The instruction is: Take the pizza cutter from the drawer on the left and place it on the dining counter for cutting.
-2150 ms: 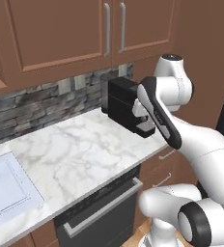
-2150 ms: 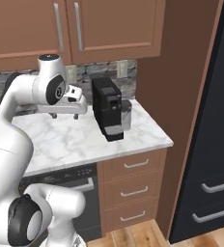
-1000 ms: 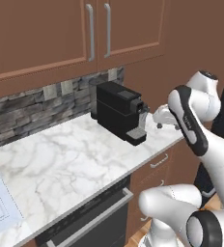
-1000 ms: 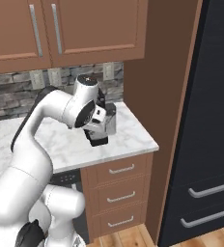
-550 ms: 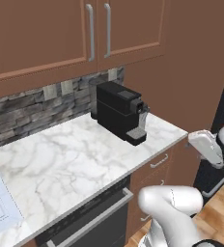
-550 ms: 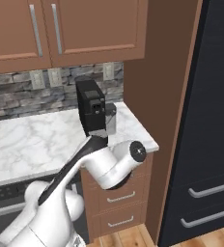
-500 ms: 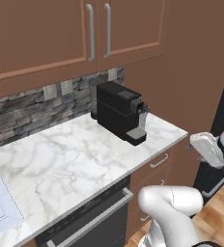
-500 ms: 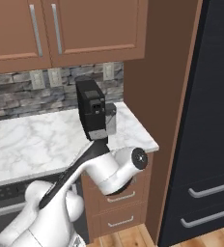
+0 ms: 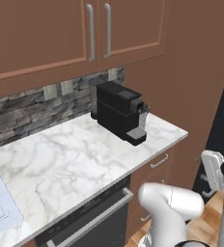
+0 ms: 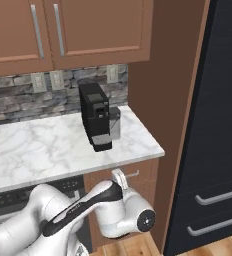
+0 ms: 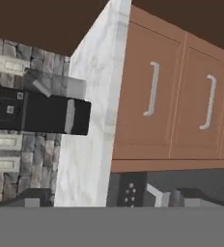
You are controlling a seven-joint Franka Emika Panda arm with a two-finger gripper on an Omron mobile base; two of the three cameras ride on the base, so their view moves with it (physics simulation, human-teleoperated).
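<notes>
Left base view has the coffee machine (image 9: 121,117) on the marble bench (image 9: 65,166), top drawer (image 9: 158,164) shut beneath its right end. Right base view puts the fingers (image 10: 119,180) still short of that drawer's handle (image 10: 131,174). Hand view faces the drawer fronts; fingers spread, empty, so opening, picking the cutter (presumably inside) and placing remain.

Drawer (image 11: 151,91) shut, contents hidden — third drawer front cut off at hand view's edge
</notes>
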